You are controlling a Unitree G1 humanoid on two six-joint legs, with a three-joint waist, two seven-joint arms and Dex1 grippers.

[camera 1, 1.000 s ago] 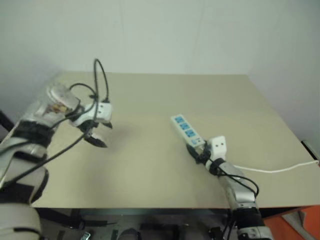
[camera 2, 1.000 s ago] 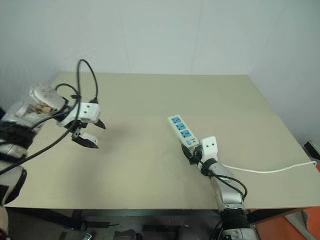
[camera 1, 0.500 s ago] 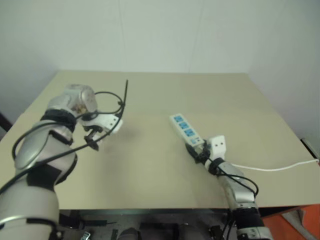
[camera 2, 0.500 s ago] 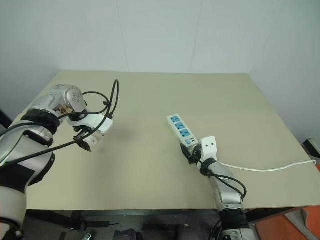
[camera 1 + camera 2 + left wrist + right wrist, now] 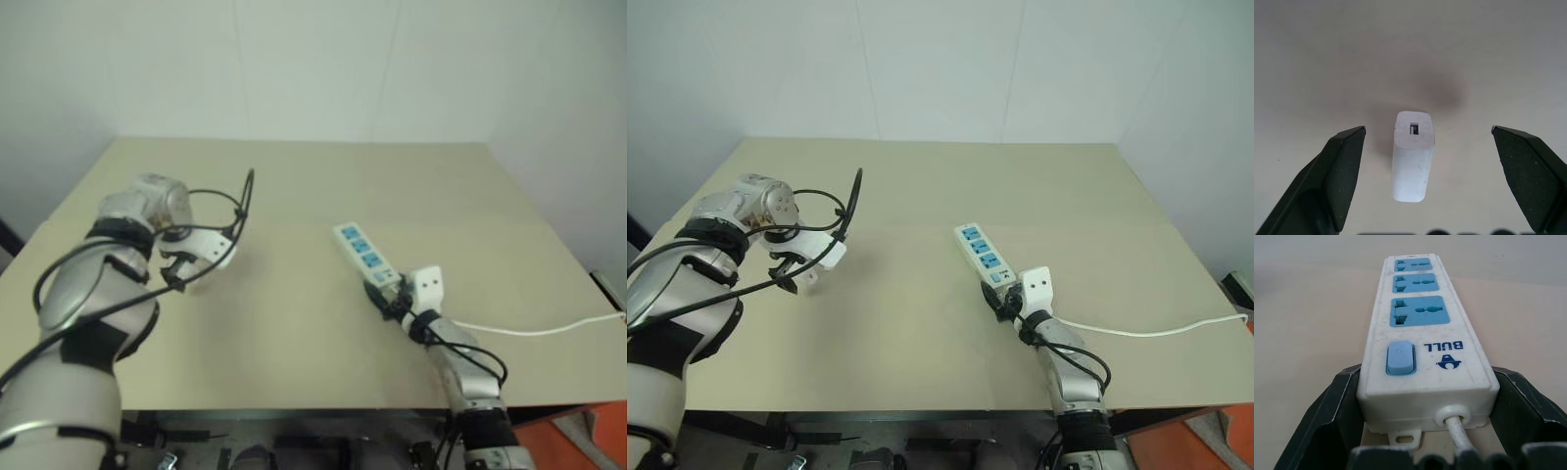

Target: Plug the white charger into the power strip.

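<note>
The white charger (image 5: 1411,161) lies on the tan table, a small white block with a slot in its end face. My left gripper (image 5: 1428,128) points down over it, open, one black finger on each side and clear of it. In the head views my left gripper (image 5: 186,279) hangs over the table's left part. The power strip (image 5: 364,253) lies right of centre, white with three blue sockets. My right gripper (image 5: 1426,372) is shut on the power strip (image 5: 1420,333) at its cord end, a finger against each side.
The strip's thin white cord (image 5: 529,331) runs right, off the table's edge. The table (image 5: 294,333) is bare between charger and strip. A white wall stands behind it. An orange object (image 5: 588,431) sits below the table's front right corner.
My left arm has swung inward and its gripper has turned from a slant to pointing down over the charger. The right arm and the power strip have not moved.
</note>
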